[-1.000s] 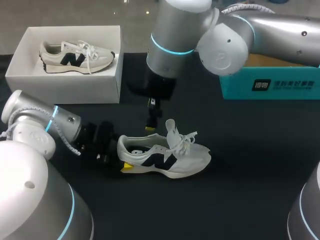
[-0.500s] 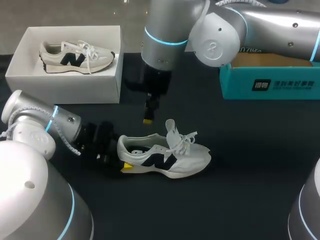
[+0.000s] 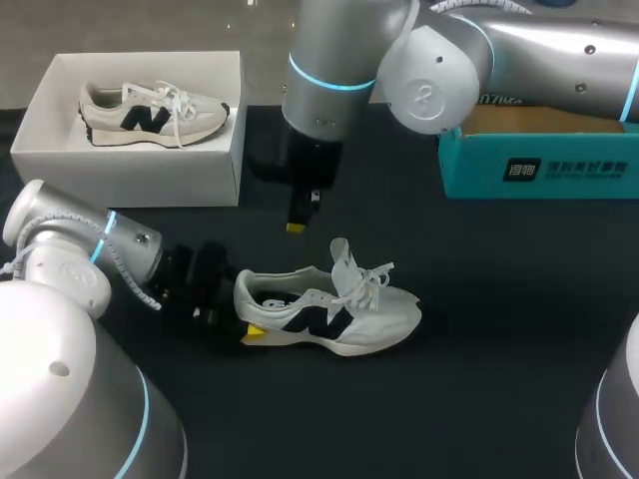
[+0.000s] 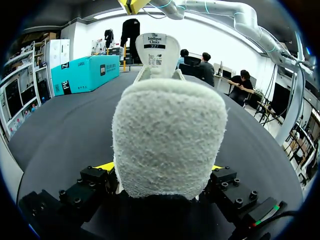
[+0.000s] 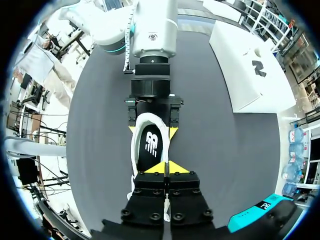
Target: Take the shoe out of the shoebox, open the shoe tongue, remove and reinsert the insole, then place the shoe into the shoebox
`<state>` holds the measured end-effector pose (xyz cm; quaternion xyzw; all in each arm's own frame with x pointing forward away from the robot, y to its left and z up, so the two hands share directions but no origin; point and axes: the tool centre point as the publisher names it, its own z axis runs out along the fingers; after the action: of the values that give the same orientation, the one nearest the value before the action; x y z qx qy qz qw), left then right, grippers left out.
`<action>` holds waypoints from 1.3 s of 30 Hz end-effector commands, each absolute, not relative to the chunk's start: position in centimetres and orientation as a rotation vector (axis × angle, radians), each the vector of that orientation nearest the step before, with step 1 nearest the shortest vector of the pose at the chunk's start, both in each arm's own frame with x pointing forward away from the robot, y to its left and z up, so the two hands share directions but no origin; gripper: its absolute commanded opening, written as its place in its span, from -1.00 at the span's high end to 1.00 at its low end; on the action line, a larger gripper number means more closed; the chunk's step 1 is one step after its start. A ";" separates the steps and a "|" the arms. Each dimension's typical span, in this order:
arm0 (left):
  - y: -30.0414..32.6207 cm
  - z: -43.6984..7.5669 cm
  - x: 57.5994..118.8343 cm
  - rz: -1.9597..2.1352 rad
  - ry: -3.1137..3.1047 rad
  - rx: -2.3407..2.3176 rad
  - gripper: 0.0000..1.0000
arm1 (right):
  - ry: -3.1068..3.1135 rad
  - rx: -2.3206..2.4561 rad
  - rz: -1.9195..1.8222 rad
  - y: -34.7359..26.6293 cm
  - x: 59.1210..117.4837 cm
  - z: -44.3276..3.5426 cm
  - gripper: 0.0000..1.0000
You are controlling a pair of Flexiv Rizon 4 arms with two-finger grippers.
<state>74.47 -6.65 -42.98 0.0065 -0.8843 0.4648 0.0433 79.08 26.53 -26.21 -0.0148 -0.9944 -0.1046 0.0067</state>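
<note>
A white sneaker with a dark logo (image 3: pixel 329 309) lies on its sole on the black table, toe pointing right and tongue (image 3: pixel 342 257) standing up. My left gripper (image 3: pixel 243 305) holds its heel (image 4: pixel 167 135), one yellow tip on each side. In the right wrist view the dark insole (image 5: pixel 151 147) shows inside the shoe (image 5: pixel 150 125), with the left gripper (image 5: pixel 151 129) clamped around the heel. My right gripper (image 3: pixel 297 227) hangs above and just behind the heel, shut and empty, its yellow tips (image 5: pixel 164 167) pressed together.
A white shoebox (image 3: pixel 140 180) at the back left holds a second, matching sneaker (image 3: pixel 150 112). A teal box (image 3: pixel 539 165) stands at the back right under my right arm. Bare black table lies in front of and to the right of the shoe.
My right gripper has gone from open to shut and hardly moved. The left gripper and the shoe have not moved.
</note>
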 end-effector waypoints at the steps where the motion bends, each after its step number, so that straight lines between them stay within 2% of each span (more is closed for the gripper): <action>1: -6.6 -43.5 74.7 1.417 -2.706 0.019 1.00 | -3.126 -0.066 -0.257 26.6 78.7 -28.5 1.00; 5: -6.6 -43.5 74.7 1.417 -2.706 0.019 1.00 | -3.144 -0.134 -0.103 26.5 78.3 -29.9 1.00; 22: -6.6 -43.5 74.7 1.417 -2.706 0.019 1.00 | -3.144 -0.134 -0.103 26.5 78.3 -29.9 1.00; 39: -6.6 -43.5 74.7 1.417 -2.706 0.019 1.00 | -3.193 -0.145 0.000 27.0 76.6 -33.2 1.00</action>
<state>74.47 -6.65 -42.98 0.0065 -0.8843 0.4648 0.0433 76.47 26.94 -32.22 -0.0462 -0.9984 0.0037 -0.0313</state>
